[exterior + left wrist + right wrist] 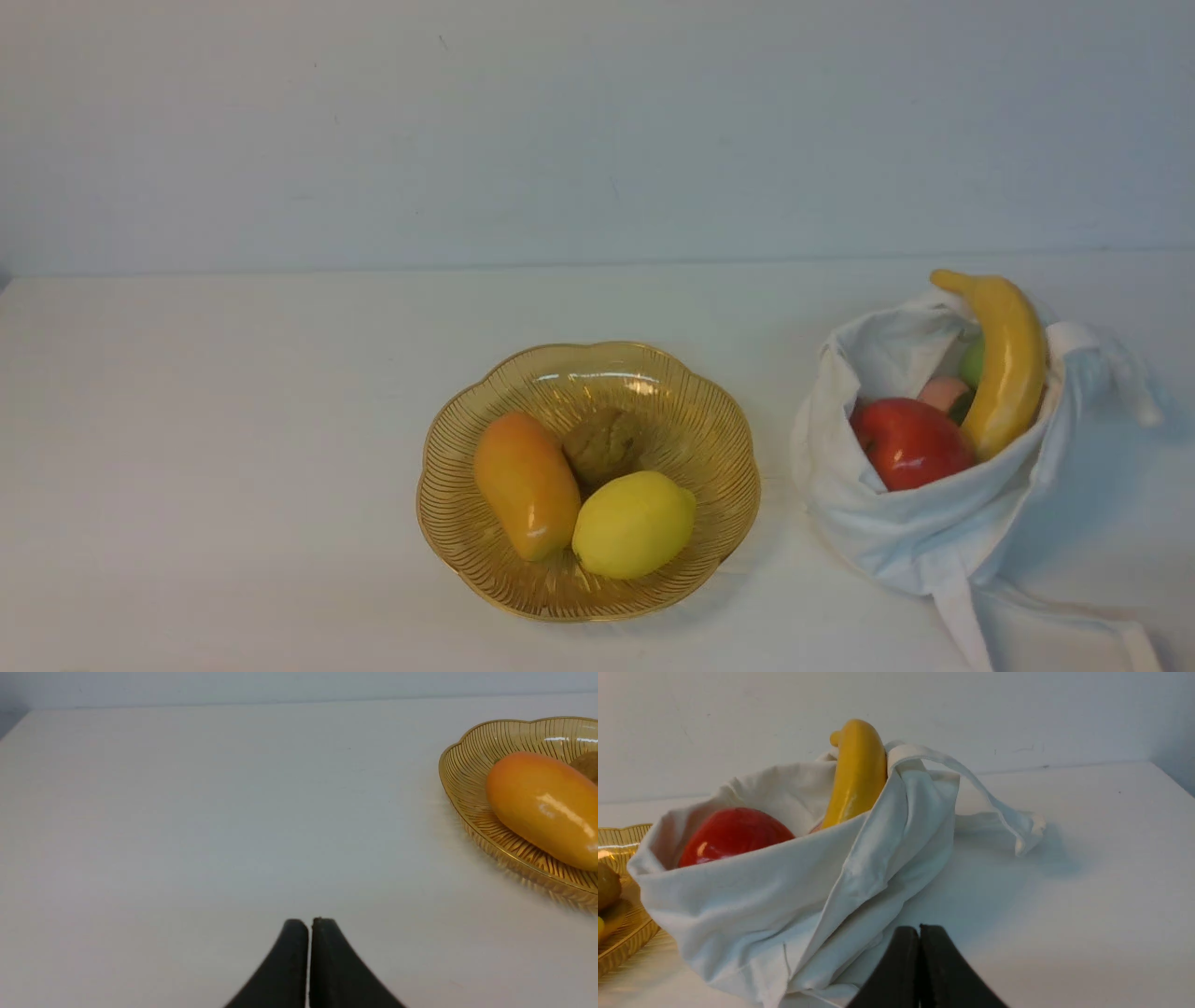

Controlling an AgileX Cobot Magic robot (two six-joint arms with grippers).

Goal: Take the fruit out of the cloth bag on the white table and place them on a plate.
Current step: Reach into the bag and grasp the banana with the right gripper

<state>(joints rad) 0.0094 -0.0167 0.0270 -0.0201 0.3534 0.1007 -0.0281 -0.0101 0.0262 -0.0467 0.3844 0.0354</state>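
Note:
The white cloth bag [934, 523] sits at the right of the white table [233, 420], its mouth open. In it are a yellow banana [1008, 364] standing on end, a red apple [910, 443], a pink peach [943, 392] and a green fruit [973, 362]. The amber plate [695, 411] at centre holds an orange mango [525, 483], a lemon [633, 525] and a brown fruit [602, 443]. My left gripper [309, 921] is shut and empty, left of the plate [467, 765]. My right gripper [919, 928] is shut and empty, just in front of the bag [784, 896]. Neither gripper shows in the front view.
The bag's long straps lie on the table, one at the far right [1125, 378] and one trailing toward the front edge [971, 625]. A pale wall [597, 131] stands behind the table.

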